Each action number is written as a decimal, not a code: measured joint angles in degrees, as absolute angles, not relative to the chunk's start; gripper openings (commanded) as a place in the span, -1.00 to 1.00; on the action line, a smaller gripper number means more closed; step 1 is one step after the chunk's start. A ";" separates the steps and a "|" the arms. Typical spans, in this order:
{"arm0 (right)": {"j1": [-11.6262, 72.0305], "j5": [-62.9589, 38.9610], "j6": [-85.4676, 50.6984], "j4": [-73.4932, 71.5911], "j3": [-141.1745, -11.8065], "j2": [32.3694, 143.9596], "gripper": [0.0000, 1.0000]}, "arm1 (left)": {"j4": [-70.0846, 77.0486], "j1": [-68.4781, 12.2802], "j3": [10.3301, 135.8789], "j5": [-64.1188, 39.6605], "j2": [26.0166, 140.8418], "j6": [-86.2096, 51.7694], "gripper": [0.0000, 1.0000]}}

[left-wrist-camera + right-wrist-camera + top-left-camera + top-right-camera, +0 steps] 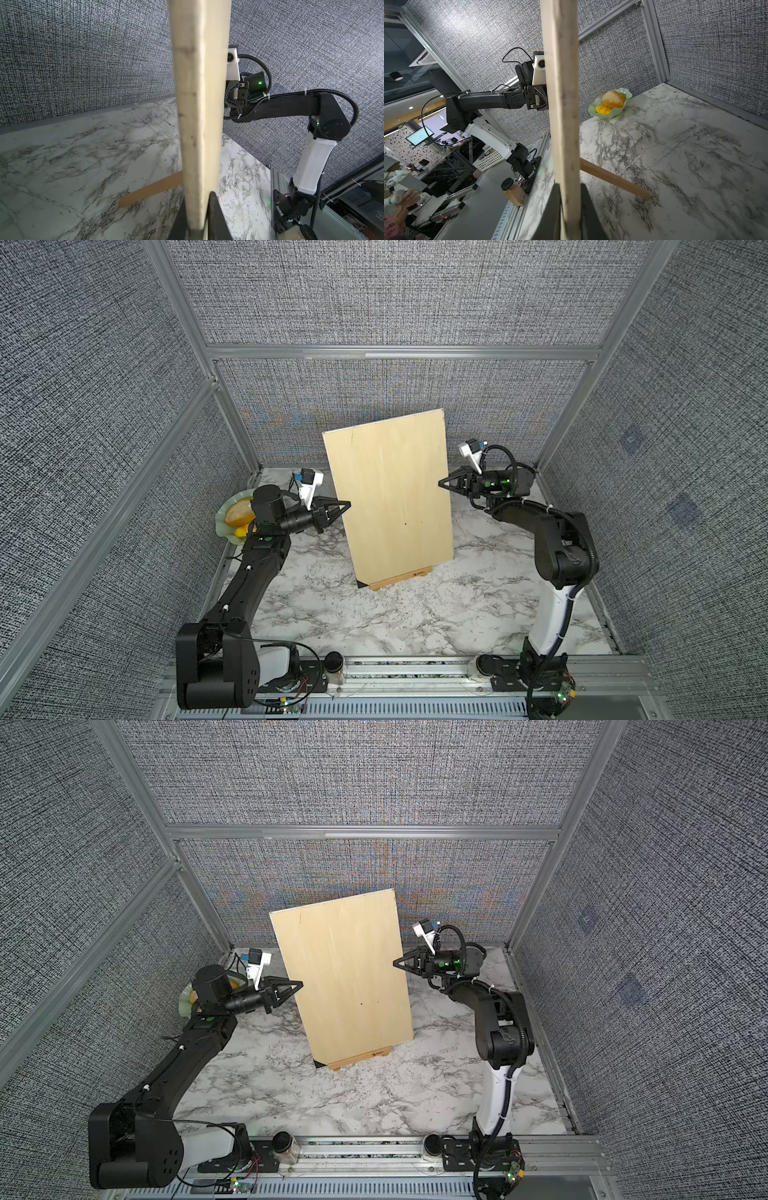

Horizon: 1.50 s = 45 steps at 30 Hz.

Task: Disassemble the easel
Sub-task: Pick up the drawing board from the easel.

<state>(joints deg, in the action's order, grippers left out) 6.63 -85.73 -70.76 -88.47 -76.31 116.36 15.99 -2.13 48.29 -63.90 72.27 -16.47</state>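
The left end effector (197,209) sits nearest the lens in the left wrist view. Its black fingers (216,207) are clamped on either face of a large pale rectangular plywood board (199,104) at its side edge. The frame cuts off the finger bases. The right end effector (570,199) is clamped the same way on the opposite side edge.

The white marble-patterned bench (415,626) lies open in front, up to the metal rail. Behind the board the room is tight, as its top leans close to the rear wall. Both top views show the board face-on, and the wrist views cut off its upper end.

The small orange-tan wooden easel (401,578) stands mid-bench, almost wholly hidden by the board. Only its bottom ledge shows in the top views, beside the board's overhanging black corner. The wrist views show its rear leg (149,191) slanting down to the marble. It cannot be told whether the board's lower edge touches the ledge.

A pale green scalloped bowl (614,114) of yellow fruit sits at the left rear corner, partly covered by the left arm from above. A small dark-lidded jar (513,193) stands on the front rail.
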 measured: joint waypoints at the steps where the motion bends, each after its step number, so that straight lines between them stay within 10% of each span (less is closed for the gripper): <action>1: 6.63 -85.73 -70.72 -88.47 -76.31 116.29 -0.78 | 15.64 -2.13 48.40 -63.68 72.20 -16.43 -1.00; 30: 7.79 -85.82 -71.05 -88.55 -83.11 114.17 -0.92 | 7.99 -2.22 52.14 -58.19 64.20 -12.25 -1.00; 45: 10.15 -88.51 -85.30 -88.66 -112.84 124.99 -1.00 | 7.75 -2.04 56.05 -54.26 62.11 -14.52 -1.00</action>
<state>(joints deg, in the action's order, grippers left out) 10.15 -88.51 -85.30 -88.66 -112.84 124.99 7.75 -2.04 56.05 -54.26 62.11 -14.52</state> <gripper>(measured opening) 0.136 0.146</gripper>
